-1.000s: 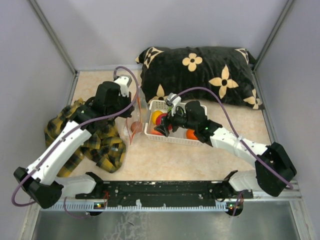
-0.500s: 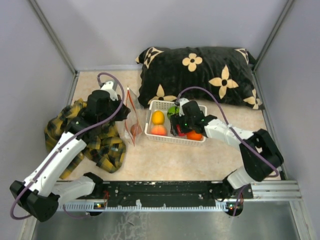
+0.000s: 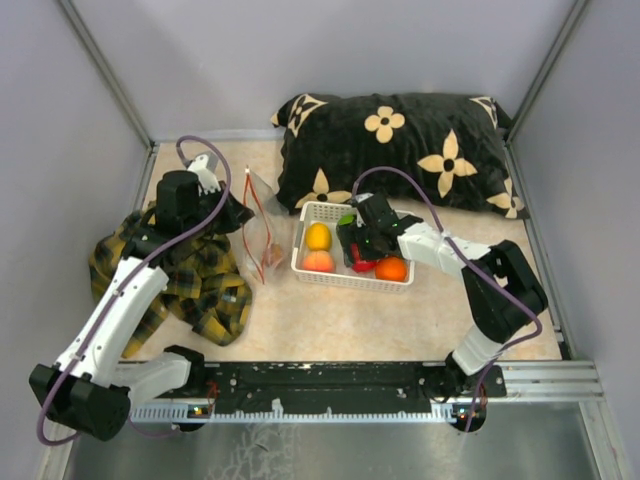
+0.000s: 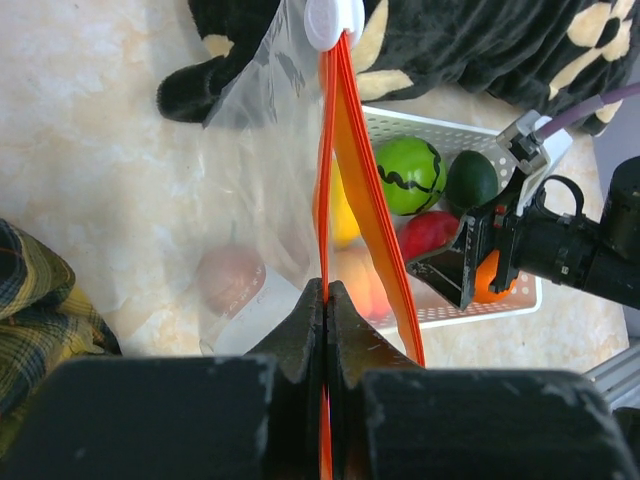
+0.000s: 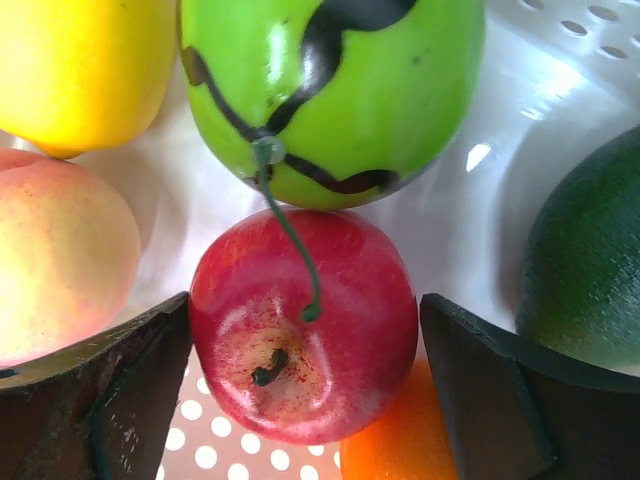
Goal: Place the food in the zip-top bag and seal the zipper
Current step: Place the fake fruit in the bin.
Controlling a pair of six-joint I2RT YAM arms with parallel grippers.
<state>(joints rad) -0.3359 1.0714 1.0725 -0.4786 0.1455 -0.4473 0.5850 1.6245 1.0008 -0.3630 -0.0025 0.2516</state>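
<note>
Left tool [image 4: 326,290] clenched on the thin red-orange zipper strip [image 4: 345,180], holding the clear crinkly plastic zip-top bag [image 4: 250,150] upright on the tabletop [image 3: 340,320] just left of the white lattice plastic basket [image 3: 345,281]; mouth parted, brown toy fruit [image 4: 228,280] inside. Right tool [image 5: 305,370] released, down in the basket, fingers spread either side of the red toy fruit [image 5: 305,340]. Around it in the basket: green black-striped toy fruit [image 5: 330,90] far, yellow toy fruit [image 5: 80,60] and peach toy fruit [image 5: 55,260] left, dark green toy fruit [image 5: 590,270] right, orange toy fruit [image 5: 400,440] near.
</note>
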